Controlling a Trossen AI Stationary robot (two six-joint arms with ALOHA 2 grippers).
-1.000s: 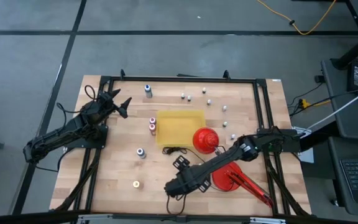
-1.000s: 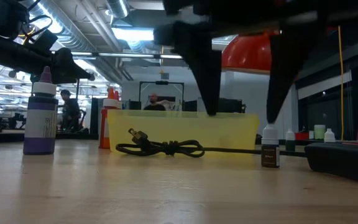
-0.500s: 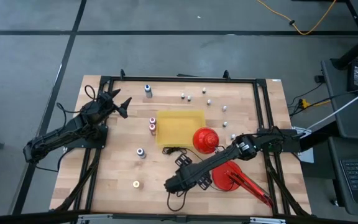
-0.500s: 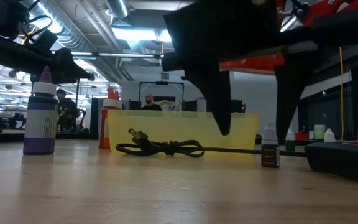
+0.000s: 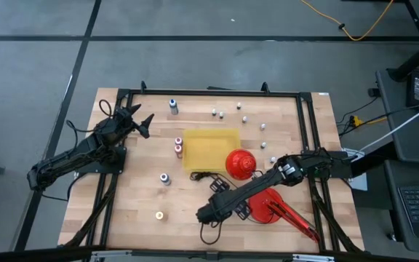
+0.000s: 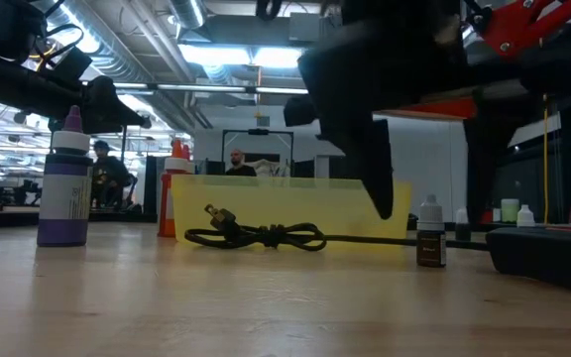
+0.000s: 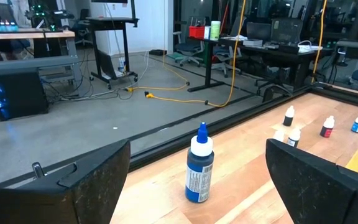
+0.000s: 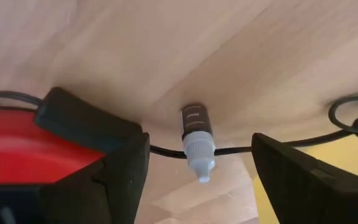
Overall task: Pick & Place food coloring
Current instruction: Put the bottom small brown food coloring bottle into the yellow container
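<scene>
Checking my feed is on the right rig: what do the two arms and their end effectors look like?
Both arms are dark, jointed and slim. The left end effector has two black fingers that taper to pointed tips. The right end effector has the same black fingers. No markings are legible.

A tray (image 5: 211, 149) sat near the middle of the table (image 5: 129, 204). Two bottles (image 5: 178, 148) stood just beside its left edge, and a cable (image 5: 204, 175) lay along its near edge. A dome (image 5: 240, 162) rested at its near right corner. Small bottles (image 5: 238, 110) were scattered toward the table's far edge and right side. A disc (image 5: 268, 207) lay near the near right corner.
</scene>
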